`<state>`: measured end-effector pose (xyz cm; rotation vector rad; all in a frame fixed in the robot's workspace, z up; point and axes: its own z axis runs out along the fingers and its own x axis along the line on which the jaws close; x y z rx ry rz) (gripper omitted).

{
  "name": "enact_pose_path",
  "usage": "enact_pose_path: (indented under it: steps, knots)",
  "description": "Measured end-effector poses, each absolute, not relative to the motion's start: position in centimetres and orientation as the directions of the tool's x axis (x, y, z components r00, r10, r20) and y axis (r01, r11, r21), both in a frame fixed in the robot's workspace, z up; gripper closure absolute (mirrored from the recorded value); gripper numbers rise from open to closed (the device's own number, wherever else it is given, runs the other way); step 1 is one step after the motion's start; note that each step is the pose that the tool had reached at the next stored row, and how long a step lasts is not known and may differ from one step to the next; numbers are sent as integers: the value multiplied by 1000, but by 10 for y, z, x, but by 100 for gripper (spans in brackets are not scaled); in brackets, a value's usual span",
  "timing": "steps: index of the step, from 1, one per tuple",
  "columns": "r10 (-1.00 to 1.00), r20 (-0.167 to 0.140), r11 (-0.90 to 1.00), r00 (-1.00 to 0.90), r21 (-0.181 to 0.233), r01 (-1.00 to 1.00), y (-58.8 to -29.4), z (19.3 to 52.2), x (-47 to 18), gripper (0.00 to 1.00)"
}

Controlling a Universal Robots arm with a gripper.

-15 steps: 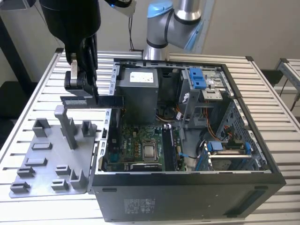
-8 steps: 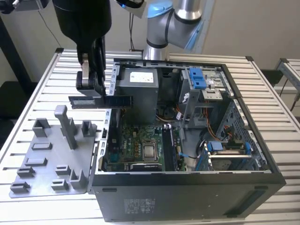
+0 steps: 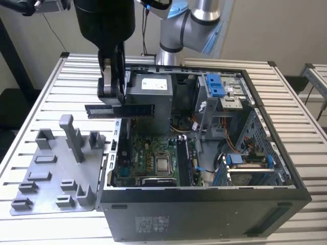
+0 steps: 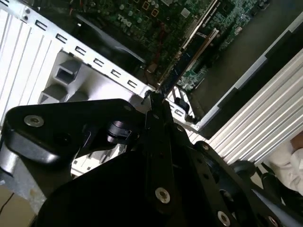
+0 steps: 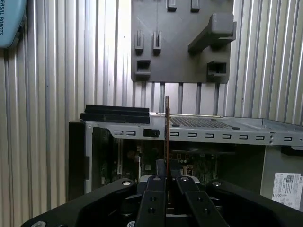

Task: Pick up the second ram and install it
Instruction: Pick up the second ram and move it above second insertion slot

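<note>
— State of the pincer (image 3: 113, 98)?
— Clamped on the memory stick (image 3: 122, 109), held level above the open computer case (image 3: 204, 214) wall; white-labelled power supply (image 3: 148, 95) just beside; grey fixture plate (image 3: 51, 173) on the table (image 3: 41, 102).

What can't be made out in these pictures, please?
Memory stick: its gripped part is hidden behind the gripper in the exterior view.
Its flat faces: seen edge-on in the first wrist view.
Arm: cut off by the exterior view's top edge.
</note>
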<state>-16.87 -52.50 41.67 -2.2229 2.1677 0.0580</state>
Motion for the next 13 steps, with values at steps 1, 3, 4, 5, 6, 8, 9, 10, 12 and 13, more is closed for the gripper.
enact_pose_path:
  steps: [1, 3, 4, 5, 6, 8, 9, 10, 12, 13]
  knots:
    - [-998, -52, -25, 25, 0, -1000, -525, 417, -166, 86]
    - [-998, -52, -25, 25, 0, -1000, -525, 417, -161, 86]
    - [-998, -52, -25, 25, 0, -1000, -525, 417, -159, 86]
    - [-998, -52, -25, 25, 0, -1000, -525, 417, -156, 86]
    - [-998, -52, -25, 25, 0, -1000, -525, 417, -154, 86]
    - [-998, -52, -25, 25, 0, -1000, -525, 417, -149, 86]
    - [-998, -52, -25, 25, 0, -1000, -525, 417, -146, 86]
    - [-998, -52, -25, 25, 0, -1000, -525, 417, -144, 86]
    - [-998, -52, -25, 25, 0, -1000, -525, 417, -138, 86]
    - [-998, -52, -25, 25, 1, -1000, -525, 417, -136, 86]
